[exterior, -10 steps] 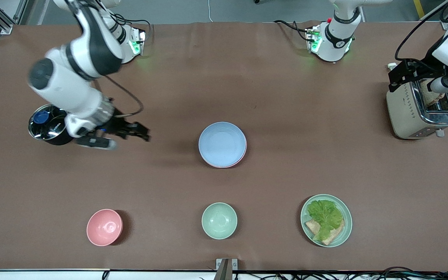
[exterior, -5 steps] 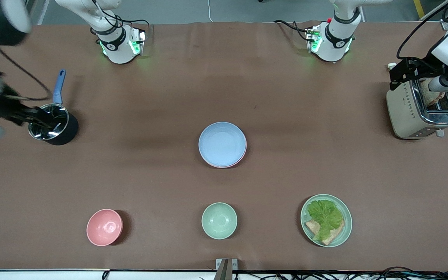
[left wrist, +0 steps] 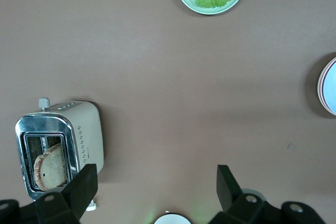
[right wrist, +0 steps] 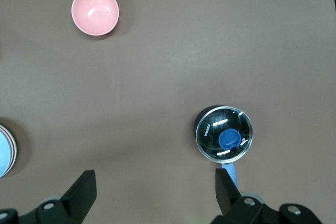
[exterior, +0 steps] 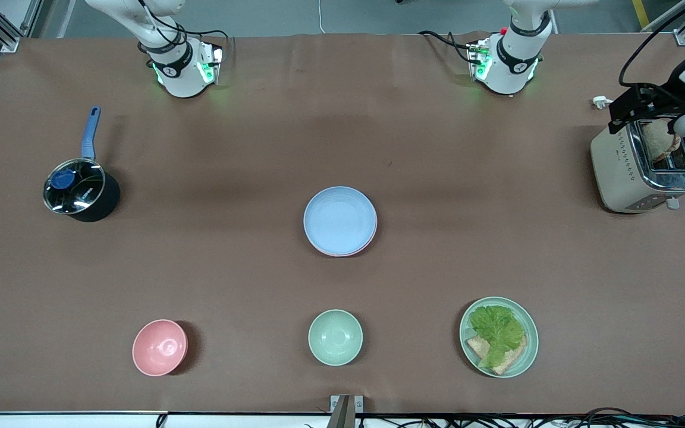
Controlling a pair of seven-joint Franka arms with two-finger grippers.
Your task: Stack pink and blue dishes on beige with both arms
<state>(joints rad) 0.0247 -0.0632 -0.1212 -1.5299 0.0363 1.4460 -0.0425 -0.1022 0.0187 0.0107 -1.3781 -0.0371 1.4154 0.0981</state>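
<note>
Stack at table centre: blue plate (exterior: 339, 219) on top, pink plate (exterior: 371, 235) showing only as a thin rim under it; beige plate showing only as a thin pale rim at the bottom. Both grippers clear of the stack. Left gripper (left wrist: 157, 190) high over the toaster (exterior: 646, 169) at the left arm's end of the table, fingers spread wide, nothing between them. Right gripper (right wrist: 156, 192) high over the black saucepan (exterior: 81, 190) at the right arm's end, fingers likewise spread and empty. Nearer the front camera than the stack: pink bowl (exterior: 160, 347), mint-green bowl (exterior: 335, 337), mint-green plate (exterior: 527, 356) carrying lettuce and bread. Bread slice sits in the toaster slot.
</note>
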